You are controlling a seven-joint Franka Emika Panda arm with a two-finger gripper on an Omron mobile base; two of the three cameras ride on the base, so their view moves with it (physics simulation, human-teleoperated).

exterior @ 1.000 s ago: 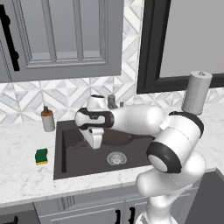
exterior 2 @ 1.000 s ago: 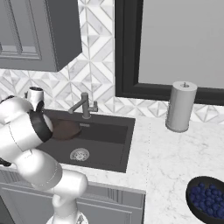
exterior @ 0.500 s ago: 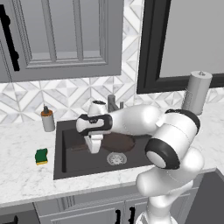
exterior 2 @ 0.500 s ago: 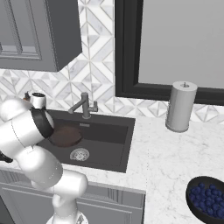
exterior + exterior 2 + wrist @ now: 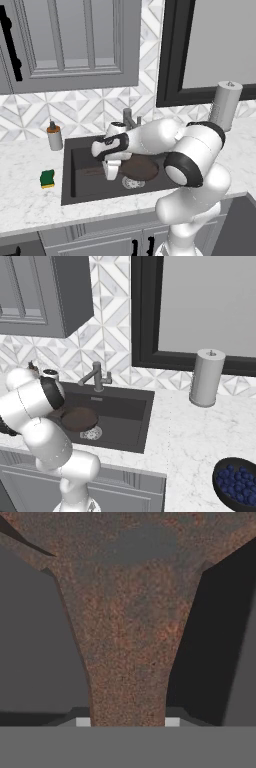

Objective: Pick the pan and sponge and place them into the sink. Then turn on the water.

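In the left base view, the white arm reached down into the sink point(image 5: 70, 192), a dark grey basin set into the white marble counter point(image 5: 25, 205). The gripper point(image 5: 111, 172) hung low over the basin floor, closed on the handle of the pan point(image 5: 141, 169), whose dark brown round body lay just above the silver drain point(image 5: 131, 183) with the handle stretching toward the left wall of the basin. The sponge point(image 5: 47, 178), green on top with a yellow edge, sat on the counter just left of the sink, well apart from the gripper. A small soap bottle point(image 5: 54, 137) stood at the back left corner of the basin, the grey faucet point(image 5: 128, 117) rose behind the arm, and a paper towel roll point(image 5: 225, 105) stood upright on the counter at the right.

In the right base view, the pan point(image 5: 78, 419) rested inside the sink point(image 5: 127, 421), beside the drain point(image 5: 92, 433) and partly hidden by the robot's arm. The faucet point(image 5: 96, 376) stood at the back rim with no stream visible from it. The paper towel roll point(image 5: 206, 377) stood on the counter point(image 5: 190, 436) to the right, and a dark bowl of blueberries point(image 5: 238, 488) sat near the lower right corner.

In the hand view, the rusty brown handle of the pan point(image 5: 132, 642) ran up from between the fingers, which were clamped on it, and widened toward the pan body at the top, with the dark sink point(image 5: 35, 637) wall on either side.
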